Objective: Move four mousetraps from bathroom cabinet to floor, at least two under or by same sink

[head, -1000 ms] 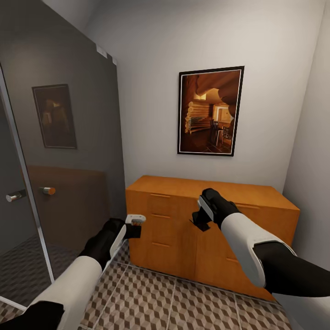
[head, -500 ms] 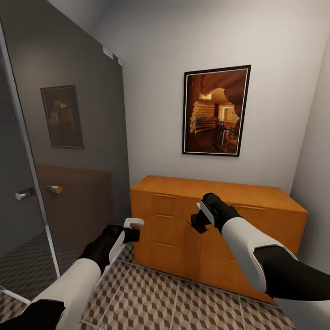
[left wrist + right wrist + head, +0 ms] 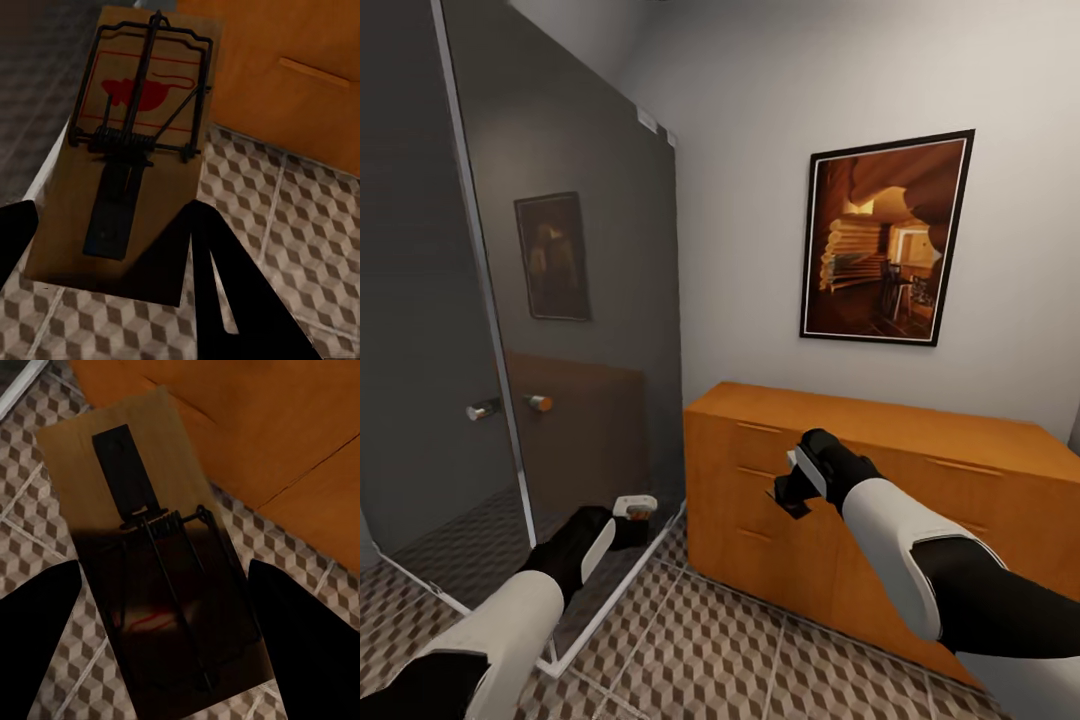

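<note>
One mousetrap (image 3: 127,150) sits clamped between the fingers of the left gripper (image 3: 632,512), its wire bar and red-printed face turned to the wrist camera, and a second mousetrap (image 3: 157,577) is gripped the same way by the right gripper (image 3: 796,487), so both pincers are closed on a trap each. Both traps hang in the air above the bathroom floor (image 3: 690,640): the left one low, near the foot of the dark glass shower panel (image 3: 575,300), the right one in front of the drawers of the cabinet (image 3: 920,450), whose top is bare. The sink is not to be seen here, so the step in hand is judged to be carrying: turn the base toward the basin, keep both grips firm and the traps level, hold the left arm clear of the glass and the right clear of the cabinet front, and release only once low over the tiles beside the sink.
</note>
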{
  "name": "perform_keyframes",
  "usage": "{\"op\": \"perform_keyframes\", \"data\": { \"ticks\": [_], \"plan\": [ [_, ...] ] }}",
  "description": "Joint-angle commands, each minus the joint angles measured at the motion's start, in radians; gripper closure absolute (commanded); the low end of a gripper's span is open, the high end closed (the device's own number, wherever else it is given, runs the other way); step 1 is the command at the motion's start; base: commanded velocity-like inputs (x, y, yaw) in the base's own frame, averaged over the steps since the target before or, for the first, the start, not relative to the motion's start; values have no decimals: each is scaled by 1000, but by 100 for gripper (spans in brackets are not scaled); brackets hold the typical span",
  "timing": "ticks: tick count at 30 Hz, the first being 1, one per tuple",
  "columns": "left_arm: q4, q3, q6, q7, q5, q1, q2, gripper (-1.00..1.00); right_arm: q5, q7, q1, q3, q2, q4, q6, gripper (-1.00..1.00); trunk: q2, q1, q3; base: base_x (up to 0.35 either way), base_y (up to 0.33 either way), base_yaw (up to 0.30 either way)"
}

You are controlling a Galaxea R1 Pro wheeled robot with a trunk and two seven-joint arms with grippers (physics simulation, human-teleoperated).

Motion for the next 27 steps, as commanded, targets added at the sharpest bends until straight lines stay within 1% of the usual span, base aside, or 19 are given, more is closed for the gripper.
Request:
{"op": "perform_keyframes", "data": {
  "ticks": [1,3,4,8,12,14,19,22,23,24,25,26,27],
  "plan": [
    [9,-5,0,2,11,-1,3,100,4,3,0,5,0,-1,5,100,-1,0,-1,0,0,276],
    [44,-5,-26,2,25,-1,11,100,4,3,0,5,1,5,5,100,-1,0,-1,0,0,276],
    [70,-5,-51,2,35,-1,14,100,4,4,0,5,1,11,4,100,-1,0,-1,0,0,276],
    [132,-5,-110,2,65,-1,16,100,5,4,0,5,2,22,4,100,-1,0,-1,0,0,276],
    [181,-6,-136,2,93,-1,18,100,4,4,0,5,3,29,3,100,-1,0,-1,0,0,245],
    [195,-6,-142,2,99,-1,19,100,4,4,0,5,4,36,3,100,-1,0,-1,0,0,127],
    [251,-6,-151,1,105,-1,22,100,5,1,0,5,8,105,-17,100,-1,0,-1,0,0,44],
    [284,-6,-155,1,106,-1,30,100,6,1,1,5,9,165,-64,100,-1,0,-1,0,0,12],
    [305,-6,-156,1,107,-1,38,100,8,0,3,6,9,195,-97,100,-1,0,-1,0,0,6],
    [316,-7,-157,1,107,-1,42,100,9,0,7,6,9,209,-115,100,-1,0,-1,0,0,5],
    [341,-7,-161,1,108,-1,51,100,11,-4,18,6,10,234,-150,100,-1,0,-1,0,0,3],
    [353,-7,-166,1,108,-1,55,100,11,-5,26,6,10,244,-166,100,-1,0,-1,0,0,3],
    [377,-7,-183,1,109,-1,63,100,12,-6,45,6,10,260,-193,100,-1,0,-1,0,0,2]
  ]
}}
